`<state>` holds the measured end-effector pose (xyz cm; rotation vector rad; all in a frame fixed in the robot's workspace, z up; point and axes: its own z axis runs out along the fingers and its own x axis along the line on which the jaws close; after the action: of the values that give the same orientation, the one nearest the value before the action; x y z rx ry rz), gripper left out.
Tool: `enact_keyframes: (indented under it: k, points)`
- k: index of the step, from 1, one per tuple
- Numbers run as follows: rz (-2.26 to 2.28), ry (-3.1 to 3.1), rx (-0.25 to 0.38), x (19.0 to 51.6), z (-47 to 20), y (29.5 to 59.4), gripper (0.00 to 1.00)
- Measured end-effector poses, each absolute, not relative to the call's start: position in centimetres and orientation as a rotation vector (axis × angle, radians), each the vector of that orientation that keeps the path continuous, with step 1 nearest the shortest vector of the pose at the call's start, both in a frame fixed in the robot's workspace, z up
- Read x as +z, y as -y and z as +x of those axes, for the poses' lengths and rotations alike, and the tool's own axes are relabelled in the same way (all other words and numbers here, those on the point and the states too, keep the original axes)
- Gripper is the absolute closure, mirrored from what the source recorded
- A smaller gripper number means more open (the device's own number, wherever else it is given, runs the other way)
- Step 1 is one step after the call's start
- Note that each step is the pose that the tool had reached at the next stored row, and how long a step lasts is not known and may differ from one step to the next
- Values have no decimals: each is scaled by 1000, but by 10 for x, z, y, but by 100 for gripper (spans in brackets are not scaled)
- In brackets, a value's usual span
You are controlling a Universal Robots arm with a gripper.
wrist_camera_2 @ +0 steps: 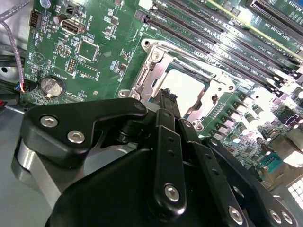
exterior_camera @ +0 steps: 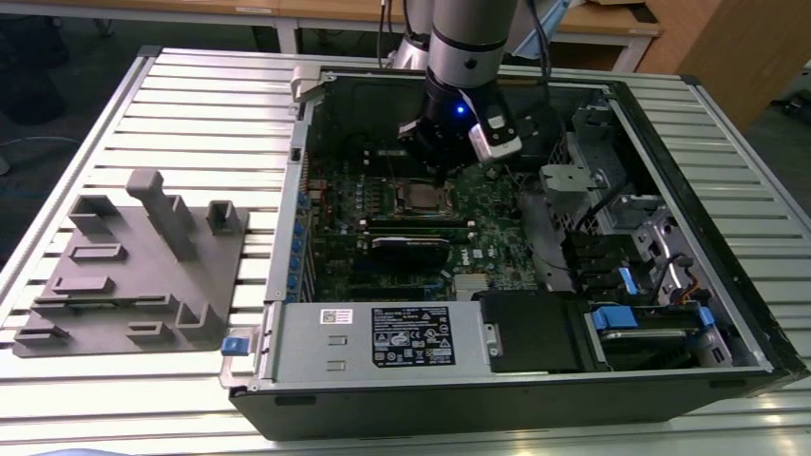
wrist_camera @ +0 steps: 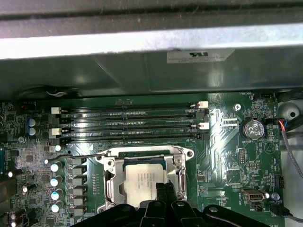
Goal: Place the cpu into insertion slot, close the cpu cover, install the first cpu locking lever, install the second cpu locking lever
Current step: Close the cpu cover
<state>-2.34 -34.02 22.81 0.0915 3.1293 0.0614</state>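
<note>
Hovering: black gripper (wrist_camera: 163,187), fingers together, empty.
Directly beneath: grey square metal cpu (wrist_camera: 141,182), framed by thin silvery cpu cover (wrist_camera: 110,182).

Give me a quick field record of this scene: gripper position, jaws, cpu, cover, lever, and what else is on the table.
gripper: low over the socket, at the cpu cover's edge
jaws: together, nothing seen between them
cpu: seated, grey top showing through the cover's window
cpu cover: down over the cpu
lever: thin wire jutting out from the cover's corner; cannot tell if latched
computer case: open, on the slatted table
grey fixture: beside the case, on the exterior view's left
</note>
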Motion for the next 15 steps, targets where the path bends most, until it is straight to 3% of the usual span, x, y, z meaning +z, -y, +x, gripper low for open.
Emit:
enact_keyframes:
  k: [15]
  points:
    - [91,-3129,60,227,-23,350,89]
